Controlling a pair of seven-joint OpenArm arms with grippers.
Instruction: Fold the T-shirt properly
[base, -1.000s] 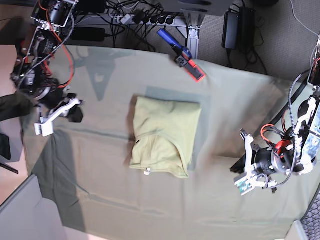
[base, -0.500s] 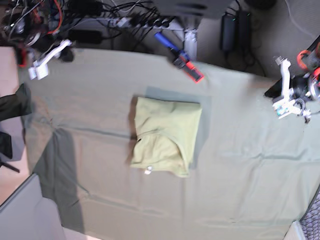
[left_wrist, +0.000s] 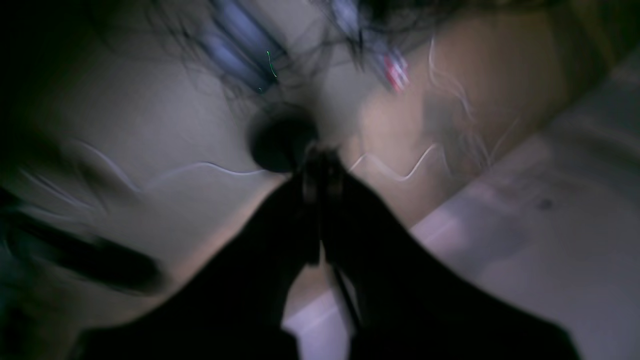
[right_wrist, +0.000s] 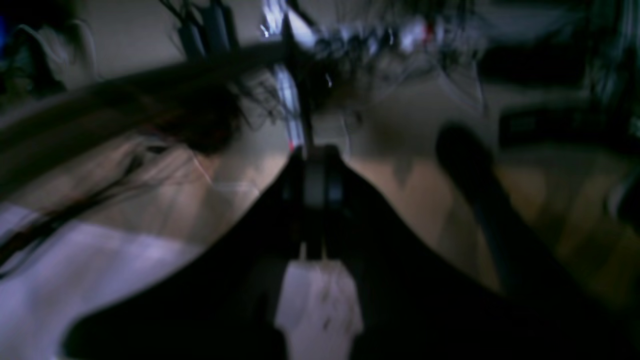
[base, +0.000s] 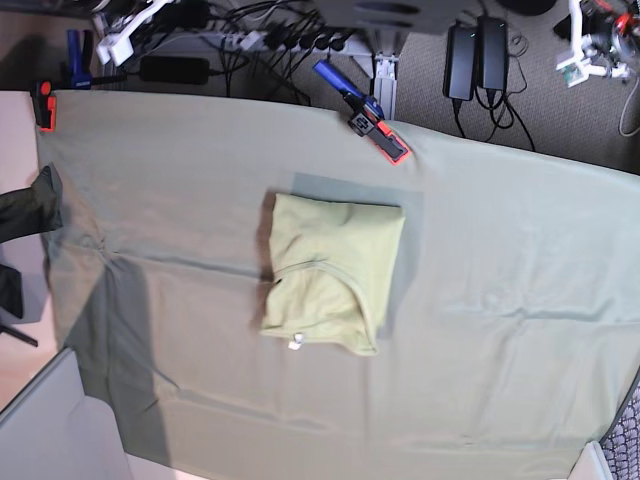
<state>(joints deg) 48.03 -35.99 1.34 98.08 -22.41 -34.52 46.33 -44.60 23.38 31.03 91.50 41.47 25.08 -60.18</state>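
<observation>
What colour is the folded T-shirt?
Plain pale yellow-green T-shirt; the base view shows it best.

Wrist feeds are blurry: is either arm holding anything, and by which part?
Nothing. Both sets of jaws are shut and empty; the T-shirt lies folded on the table cloth.

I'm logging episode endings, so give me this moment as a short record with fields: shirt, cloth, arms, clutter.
shirt: T-shirt folded into a compact packet, lying mid-table, white tag at its near edge
cloth: grey-green table cloth under it, lightly wrinkled
left gripper: shut, empty, off the table at the far edge
right gripper: shut, empty, off the table at the far edge
clutter: blue and red clamp on the far table edge
</observation>
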